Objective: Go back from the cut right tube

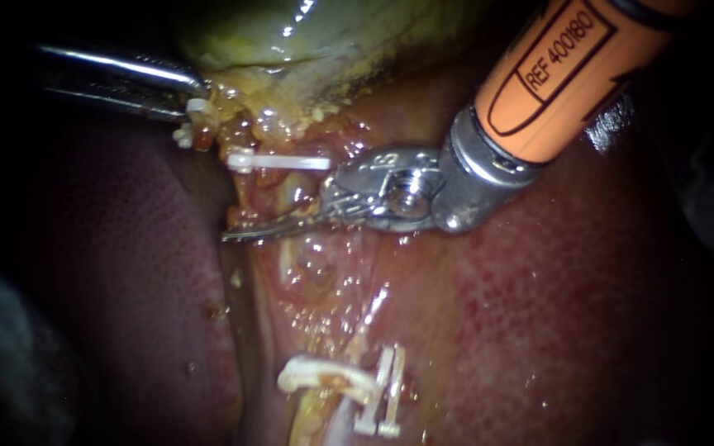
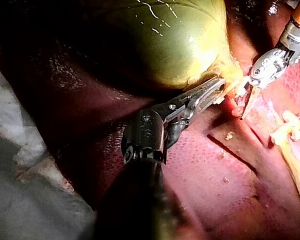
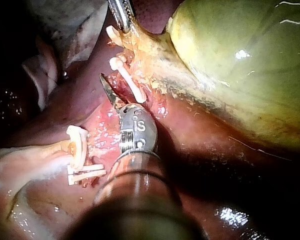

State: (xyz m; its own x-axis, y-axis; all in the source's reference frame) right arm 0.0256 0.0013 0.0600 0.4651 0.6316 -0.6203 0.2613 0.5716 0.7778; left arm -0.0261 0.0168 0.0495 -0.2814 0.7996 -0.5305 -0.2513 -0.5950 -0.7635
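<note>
My right instrument (image 1: 241, 234) comes in from the upper right and its blades run almost level across the endoscope view, tips pointing left. The cut right tube (image 1: 287, 183), as I read it, lies just above the blades. Its upper stump carries a white clip (image 1: 278, 161) set nearly parallel to them and close beside. Its lower end sits well apart, down by the paired clips (image 1: 386, 384). So the way out is back along the shaft's own line, up and to the right, drawing the tips clear from under the clip and not across it. The blades lie together with nothing between them and hover over the wet liver (image 1: 580, 289) – I cannot tell whether they touch it. My left instrument (image 1: 196, 99) is clamped on the yellow tissue at the neck of the gallbladder (image 1: 291, 33), holding it up – it is the nearer one to the other clipped stump, and I judge it should stay put
</note>
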